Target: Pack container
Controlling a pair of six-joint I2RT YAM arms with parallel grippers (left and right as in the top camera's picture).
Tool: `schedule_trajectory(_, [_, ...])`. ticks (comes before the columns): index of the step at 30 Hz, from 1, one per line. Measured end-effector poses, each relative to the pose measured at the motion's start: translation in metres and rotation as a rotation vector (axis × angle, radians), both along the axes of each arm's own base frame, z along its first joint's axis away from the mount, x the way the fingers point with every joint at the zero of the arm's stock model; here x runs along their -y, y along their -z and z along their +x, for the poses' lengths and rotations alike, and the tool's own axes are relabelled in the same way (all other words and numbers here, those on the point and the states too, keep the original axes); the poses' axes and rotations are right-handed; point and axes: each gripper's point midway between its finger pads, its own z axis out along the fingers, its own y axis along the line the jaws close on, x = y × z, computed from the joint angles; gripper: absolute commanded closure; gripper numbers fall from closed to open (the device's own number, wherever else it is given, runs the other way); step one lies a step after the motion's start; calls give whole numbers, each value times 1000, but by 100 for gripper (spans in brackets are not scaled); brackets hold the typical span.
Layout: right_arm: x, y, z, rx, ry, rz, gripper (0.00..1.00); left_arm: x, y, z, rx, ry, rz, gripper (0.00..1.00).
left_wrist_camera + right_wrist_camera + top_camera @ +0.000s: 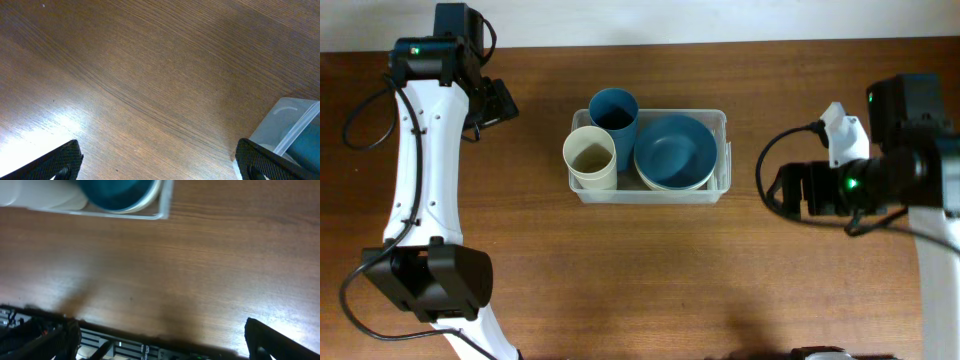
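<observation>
**Left wrist view.** The left claw (159, 164) is released. Its black fingertips (59, 161) stand wide apart at the lower corners, with nothing between them but the brown wooden table (150, 75). Ahead and past the right-hand fingertip, one rounded corner of the clear rectangular plastic container (287, 117) enters the picture, apart from the claw.

**Right wrist view.** The right claw (160, 344) is likewise released, with its fingers at the lower corners. Bare table lies ahead of it. Farthest ahead is the container's rim (165, 205), with blurred blue and cream shapes inside.

**Overhead view.** Only this view shows the contents whole.
- The container (650, 198) rests on the table between the left claw (498, 103) and the right claw (782, 190), well apart from each.
- A tall blue plastic cup (613, 108) and a tall cream plastic cup (590, 155) stand upright, touching, at the end nearer the left claw.
- A round blue bowl (673, 148), nested in a cream bowl (672, 186) (only its rim shows), fills the end nearer the right claw.
</observation>
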Motion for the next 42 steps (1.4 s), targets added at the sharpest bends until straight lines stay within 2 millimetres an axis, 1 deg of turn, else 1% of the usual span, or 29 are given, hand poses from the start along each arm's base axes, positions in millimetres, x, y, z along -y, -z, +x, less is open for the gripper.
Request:
schedule_trajectory(4, [-11, -12, -13, 49, -30, 13, 1, 0, 0, 0, 0, 0, 0, 0])
schedule_trajectory(9, [-17, -20, -21, 74, -30, 39, 1, 0, 0, 0, 0, 0, 0, 0])
schedule_trajectory(23, [-18, -22, -21, 82, -18, 50, 1, 0, 0, 0, 0, 0, 0, 0])
schedule_trajectory(26, [-18, -29, -14, 144, -22, 53, 1, 0, 0, 0, 0, 0, 0, 0])
schedule_trajectory(29, [-18, -42, -12, 233, -29, 56, 1, 0, 0, 0, 0, 0, 0, 0])
schedule_trajectory(32, [-18, -60, -19, 333, -46, 55, 1, 0, 0, 0, 0, 0, 0, 0])
schedule_trajectory(35, [-17, -77, -30, 429, -64, 51, 1, 0, 0, 0, 0, 0, 0, 0])
schedule_trajectory(38, [-15, -92, -34, 525, -67, 39, 1, 0, 0, 0, 0, 0, 0, 0])
schedule_trajectory(40, [-12, -97, -34, 587, -63, 24, 1, 0, 0, 0, 0, 0, 0, 0])
schedule_trajectory(42, [-10, -94, -35, 640, -73, 3, 2, 0, 0, 0, 0, 0, 0, 0])
